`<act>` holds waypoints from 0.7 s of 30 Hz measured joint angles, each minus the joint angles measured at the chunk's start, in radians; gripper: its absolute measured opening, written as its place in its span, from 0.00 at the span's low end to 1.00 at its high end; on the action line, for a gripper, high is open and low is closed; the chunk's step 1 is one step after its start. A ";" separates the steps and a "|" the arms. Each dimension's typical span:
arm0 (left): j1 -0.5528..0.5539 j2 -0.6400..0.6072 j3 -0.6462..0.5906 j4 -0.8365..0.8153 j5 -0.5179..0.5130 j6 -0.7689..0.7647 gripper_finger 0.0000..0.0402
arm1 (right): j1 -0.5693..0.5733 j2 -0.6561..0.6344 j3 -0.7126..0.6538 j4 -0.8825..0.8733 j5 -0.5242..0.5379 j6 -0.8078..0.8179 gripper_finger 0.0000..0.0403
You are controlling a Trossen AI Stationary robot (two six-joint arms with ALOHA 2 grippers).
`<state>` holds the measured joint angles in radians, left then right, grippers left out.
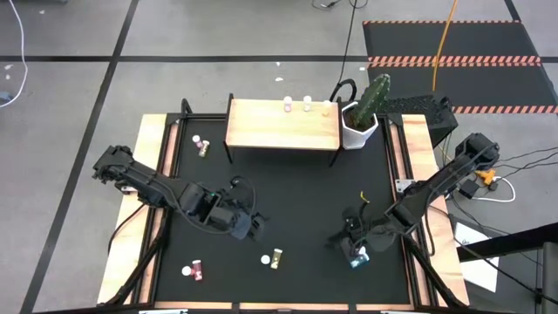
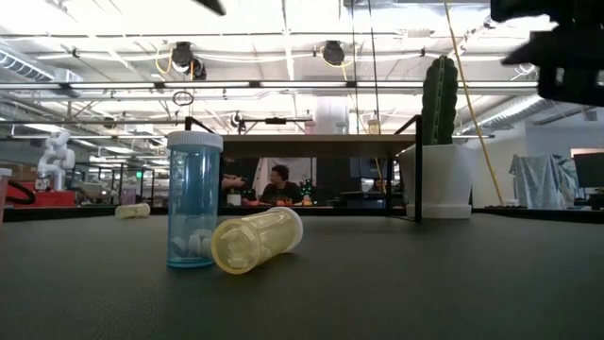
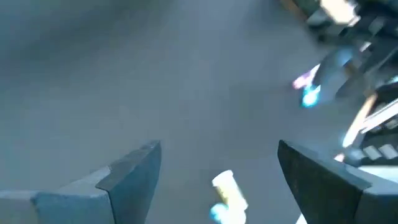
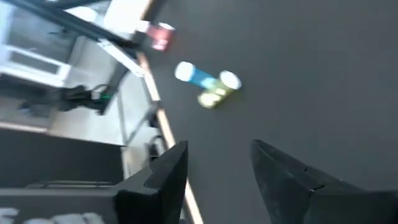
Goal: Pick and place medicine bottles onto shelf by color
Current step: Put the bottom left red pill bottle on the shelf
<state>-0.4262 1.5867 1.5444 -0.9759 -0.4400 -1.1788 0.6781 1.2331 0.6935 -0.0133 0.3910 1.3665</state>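
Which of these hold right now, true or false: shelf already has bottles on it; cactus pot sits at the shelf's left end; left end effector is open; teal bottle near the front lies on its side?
1. The shelf already has bottles on it: true.
2. The cactus pot sits at the shelf's left end: false, it is at the right end.
3. The left end effector is open: true, empty.
4. The teal bottle lies on its side: false, it stands upright; the yellow bottle beside it lies down.
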 joint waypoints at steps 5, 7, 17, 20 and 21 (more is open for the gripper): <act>0.007 0.000 0.000 -0.133 0.011 0.011 0.80 | 0.000 0.000 0.053 -0.213 -0.027 0.142 0.35; 0.018 0.000 0.000 -0.186 0.015 0.038 0.80 | 0.000 0.000 0.088 -0.298 -0.030 0.187 0.34; 0.090 0.000 0.000 -0.419 0.049 0.266 0.80 | -0.011 0.079 0.333 -0.618 -0.112 0.309 0.32; 0.102 -0.009 -0.001 -0.416 0.034 0.373 0.80 | 0.008 0.162 0.426 -0.687 -0.196 0.319 0.32; 0.108 -0.011 -0.001 -0.413 0.026 0.406 0.80 | 0.018 0.190 0.455 -0.707 -0.221 0.302 0.32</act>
<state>-0.3180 1.5760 1.5436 -1.3884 -0.4144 -0.7726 0.6956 1.4230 1.1485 -0.7199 0.1701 1.6688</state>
